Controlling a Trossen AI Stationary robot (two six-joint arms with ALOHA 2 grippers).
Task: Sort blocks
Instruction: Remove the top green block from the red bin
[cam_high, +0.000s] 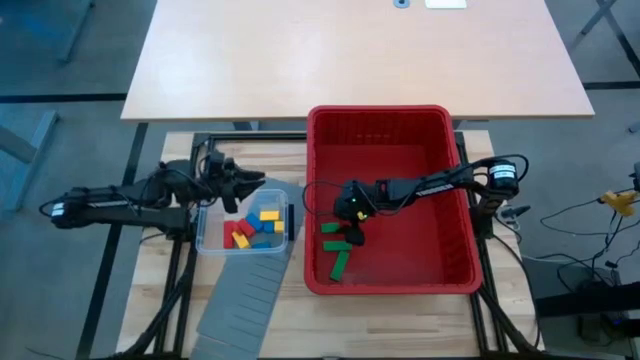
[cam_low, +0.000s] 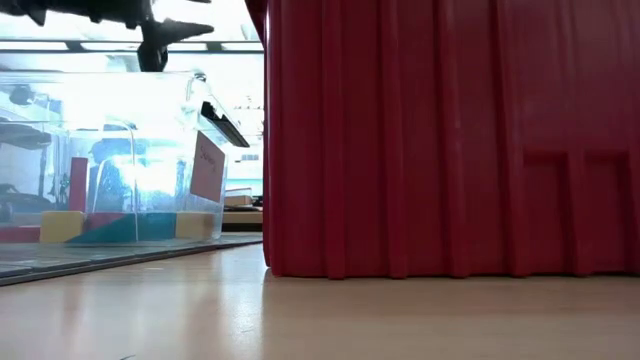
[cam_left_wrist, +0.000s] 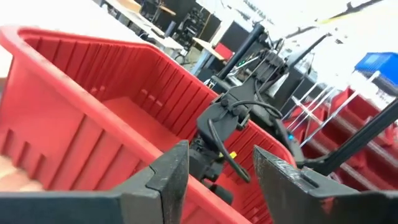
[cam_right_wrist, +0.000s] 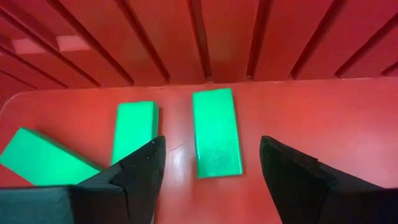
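Note:
Three green blocks (cam_right_wrist: 216, 140) (cam_right_wrist: 134, 130) (cam_right_wrist: 43, 158) lie flat on the floor of the red bin (cam_high: 380, 112), in its near left corner (cam_high: 336, 246). My right gripper (cam_right_wrist: 211, 162) (cam_high: 352, 225) reaches down into the bin and stands open, its fingers on either side of the farthest green bar without touching it. Red, yellow and blue blocks (cam_high: 255, 228) lie in the small clear tub (cam_high: 203, 225) left of the bin. My left gripper (cam_left_wrist: 217, 168) (cam_high: 252, 186) hovers open over the tub's far edge, nothing between its fingers.
The tub stands on a long grey slotted panel (cam_high: 240, 300) that runs toward the table's near edge. The bin's tall ribbed wall (cam_low: 450, 140) rises right beside the tub (cam_low: 130, 160). A light tabletop (cam_high: 350, 50) lies beyond the bin.

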